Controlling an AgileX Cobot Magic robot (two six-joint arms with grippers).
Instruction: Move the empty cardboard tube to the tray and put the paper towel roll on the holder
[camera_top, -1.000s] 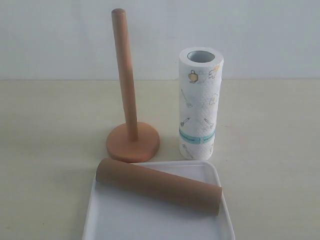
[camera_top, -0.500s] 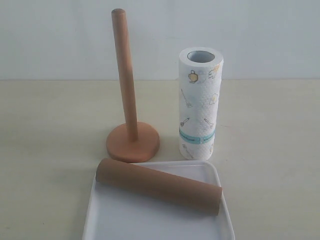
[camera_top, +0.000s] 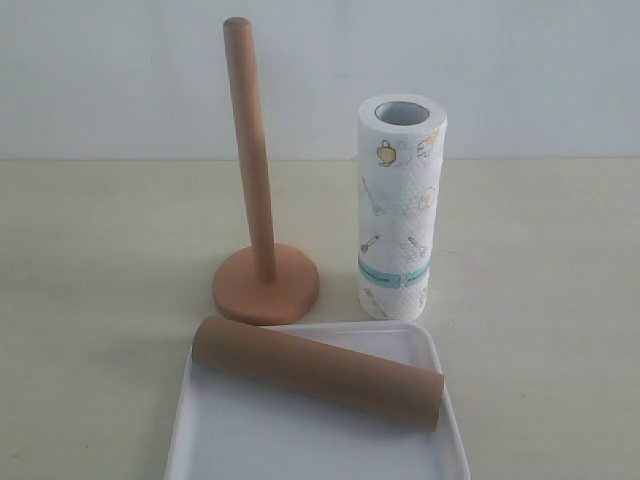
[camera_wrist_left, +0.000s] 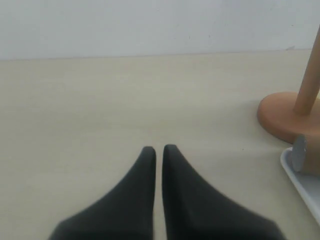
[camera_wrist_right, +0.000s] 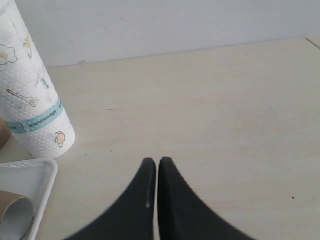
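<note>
The brown cardboard tube (camera_top: 318, 372) lies slanted across the far part of the white tray (camera_top: 300, 440). Behind it the wooden holder (camera_top: 262, 240) stands bare, its post upright. The paper towel roll (camera_top: 400, 205) stands upright on the table to the holder's right. Neither gripper shows in the exterior view. In the left wrist view my left gripper (camera_wrist_left: 159, 150) is shut and empty over bare table, with the holder's base (camera_wrist_left: 285, 117) and the tray's corner (camera_wrist_left: 300, 180) off to one side. My right gripper (camera_wrist_right: 158, 162) is shut and empty, apart from the roll (camera_wrist_right: 30, 95) and the tube's end (camera_wrist_right: 12, 220).
The pale table (camera_top: 540, 280) spreads to both sides of the objects. A plain light wall (camera_top: 520, 70) rises behind the table's far edge.
</note>
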